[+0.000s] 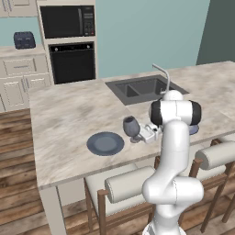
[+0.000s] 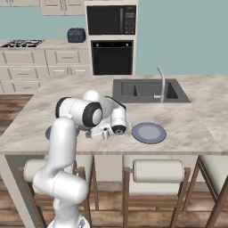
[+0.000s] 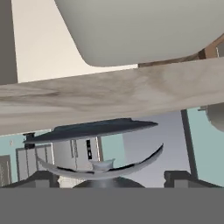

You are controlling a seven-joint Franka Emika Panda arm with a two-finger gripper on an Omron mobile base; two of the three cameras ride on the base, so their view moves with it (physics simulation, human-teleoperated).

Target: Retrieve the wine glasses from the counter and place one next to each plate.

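Note:
A smoky grey-blue wine glass [image 1: 131, 126] stands tilted on the marble island [image 1: 64, 114], just right of a round grey-blue plate [image 1: 105, 143]. My gripper [image 1: 141, 132] reaches in level from the glass's right, open, with its jaws on either side of the glass. In the hand view, which is rolled over, the glass's curved bowl [image 3: 103, 168] sits between the wide-apart fingertips [image 3: 39, 179], with the plate [image 3: 92, 128] beyond it. In the right base view the plate [image 2: 149, 132] lies left of my gripper [image 2: 108, 132]. A second plate [image 1: 195, 130] peeks out behind my arm. The counter [image 1: 13, 51] runs along the back wall.
A dark double sink [image 1: 142, 88] with a tall faucet [image 1: 164, 75] is set into the island behind my arm. Cushioned stools [image 1: 124, 186] line the island's near edge. A dark toaster [image 1: 24, 40] sits on the counter beside the oven and microwave column [image 1: 69, 41].

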